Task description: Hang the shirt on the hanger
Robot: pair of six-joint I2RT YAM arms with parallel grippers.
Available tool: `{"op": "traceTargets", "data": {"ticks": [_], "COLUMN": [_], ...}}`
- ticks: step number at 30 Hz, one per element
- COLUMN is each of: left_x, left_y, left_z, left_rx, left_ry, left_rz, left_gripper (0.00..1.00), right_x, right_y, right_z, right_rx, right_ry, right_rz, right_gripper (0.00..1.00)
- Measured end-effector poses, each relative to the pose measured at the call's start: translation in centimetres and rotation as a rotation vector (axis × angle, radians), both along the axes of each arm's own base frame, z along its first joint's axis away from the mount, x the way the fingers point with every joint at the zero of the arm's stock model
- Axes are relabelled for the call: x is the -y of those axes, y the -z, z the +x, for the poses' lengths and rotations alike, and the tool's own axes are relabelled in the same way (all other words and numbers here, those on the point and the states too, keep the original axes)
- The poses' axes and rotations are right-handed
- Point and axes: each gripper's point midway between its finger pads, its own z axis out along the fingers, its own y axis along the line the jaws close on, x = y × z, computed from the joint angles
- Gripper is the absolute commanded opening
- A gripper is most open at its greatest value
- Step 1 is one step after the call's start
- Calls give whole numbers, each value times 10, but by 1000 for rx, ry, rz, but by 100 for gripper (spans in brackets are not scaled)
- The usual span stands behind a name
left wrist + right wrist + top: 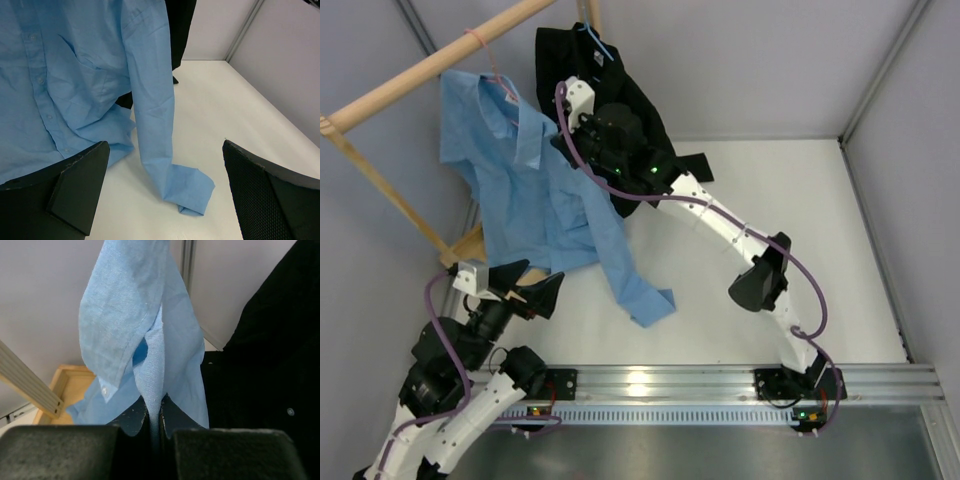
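Starting left: the left gripper (525,286) sits well above the table, fingers wide apart and empty, probably just parked out of the way. The shirt (525,190) hangs off the hanger (485,48) on the rail (420,68), sleeve (150,100) trailing onto the table (800,220). The right gripper (160,409) is pinched tight on a fold of it, I'd guess to settle it on the wire; only its wrist cam shows that pinch, overhead hides it.

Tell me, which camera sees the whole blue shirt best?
The top external view: it shows the shirt from collar to sleeve end. The left wrist view shows only its buttoned front and one sleeve drooping onto the table. The right wrist view shows just a fold pinched in the right gripper.
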Motion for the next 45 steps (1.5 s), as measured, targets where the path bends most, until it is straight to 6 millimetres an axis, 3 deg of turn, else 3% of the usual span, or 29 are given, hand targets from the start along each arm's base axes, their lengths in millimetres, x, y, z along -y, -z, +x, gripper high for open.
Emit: {"op": "traceTargets", "data": {"ticks": [14, 15, 16, 22, 24, 27, 29, 34, 37, 39, 41, 45], "left_x": [6, 6, 6, 8, 8, 4, 1, -9, -19, -27, -39, -71], "left_y": [4, 4, 4, 7, 8, 11, 14, 30, 44, 52, 60, 66], "left_z": [2, 2, 2, 6, 8, 13, 19, 40, 54, 62, 67, 73], "left_rx": [-17, -18, -18, -35, -40, -54, -72, -164, -240, -281, -318, -360], "left_ry": [19, 19, 19, 14, 5, -30, -65, -199, -309, -379, -456, -608], "left_rz": [17, 18, 18, 32, 39, 46, 54, 101, 159, 198, 220, 210], "left_gripper": [98, 98, 98, 98, 98, 98, 98, 98, 98, 98, 98, 98], "right_x": [35, 37, 40, 50, 56, 71, 87, 161, 227, 284, 334, 407], "right_y": [1, 0, 0, -4, -8, -20, -31, -70, -70, -51, -15, 59], "right_z": [39, 42, 43, 42, 36, 21, 6, -47, -83, -110, -127, -151], "right_rx": [-1, -2, -6, -7, -13, -6, -2, 18, 10, 3, -18, -86], "right_ry": [11, 12, 15, 21, 18, 15, 20, 95, 214, 334, 467, 687], "right_rz": [-12, -12, -11, -17, -20, -31, -34, -7, 21, 45, 42, 20], "right_gripper": [1, 21, 29, 58, 86, 100, 99, 99, 100, 99, 100, 100]}}
